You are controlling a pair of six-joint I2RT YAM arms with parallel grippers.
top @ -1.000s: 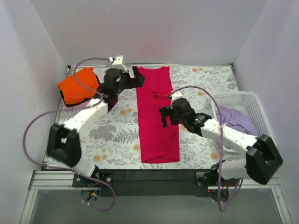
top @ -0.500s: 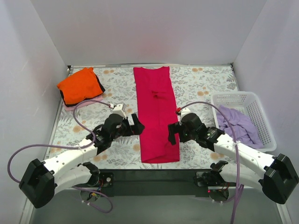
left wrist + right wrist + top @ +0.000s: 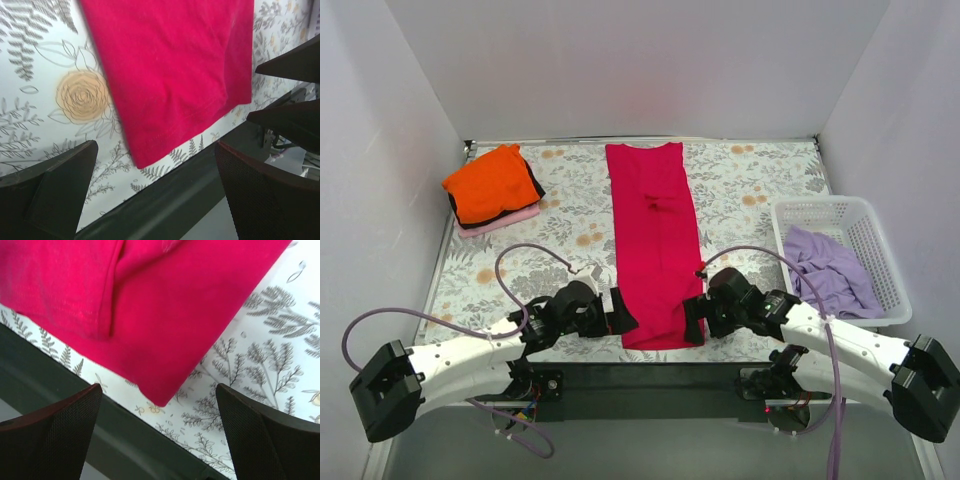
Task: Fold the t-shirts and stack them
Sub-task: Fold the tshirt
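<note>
You are looking at the orange shirt (image 3: pixel 492 183) lying folded atop the pink shirt (image 3: pixel 508 219) in the far-left corner. Your left gripper (image 3: pixel 621 312) is gaping wide at the near-left hem corner of the crimson shirt (image 3: pixel 655 240), which is lying as a long strip down the middle of the table (image 3: pixel 750 190). Your right gripper (image 3: pixel 692 318) is gaping equally wide at the near-right corner. The lavender shirt (image 3: pixel 830 265) is lying crumpled in the basket (image 3: pixel 823 209) at the right.

Top cam's high at 6 o'clock, looking down on the whole table (image 3: pixel 760 185). Both wrist cams stare down close-up, sharing the 6 o'clock hem of the red shirt (image 3: pixel 655 250).
</note>
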